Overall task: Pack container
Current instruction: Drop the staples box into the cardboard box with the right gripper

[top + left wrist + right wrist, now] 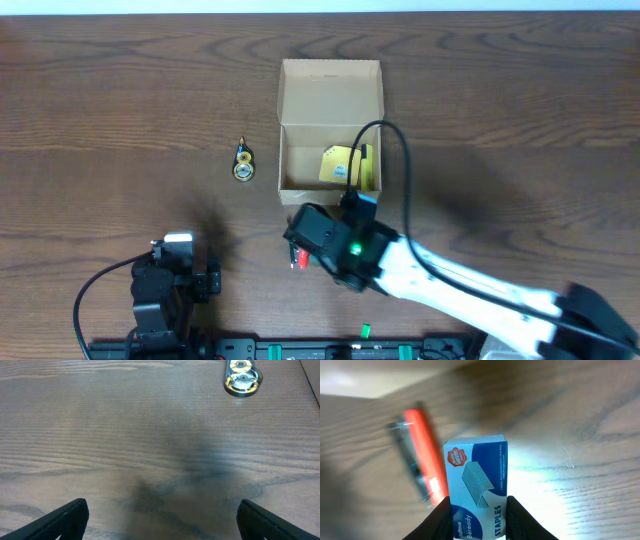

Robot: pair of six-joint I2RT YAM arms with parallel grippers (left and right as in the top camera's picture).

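The tan cardboard container (330, 130) stands open at the table's middle, lid flap folded back, with a pale yellow sticky-note pad (340, 165) inside. My right gripper (477, 515) is shut on a blue and white staples box (477, 475), held just in front of the container's near wall (320, 235). A red and clear stapler-like item (422, 460) lies blurred on the table beside it, seen too in the overhead view (298, 258). My left gripper (160, 520) is open and empty at the front left. A small gold tape roll (243, 165) lies left of the container.
The tape roll also shows in the left wrist view (242, 379) at the top right. A black cable loops from the right arm over the container's right side (400, 150).
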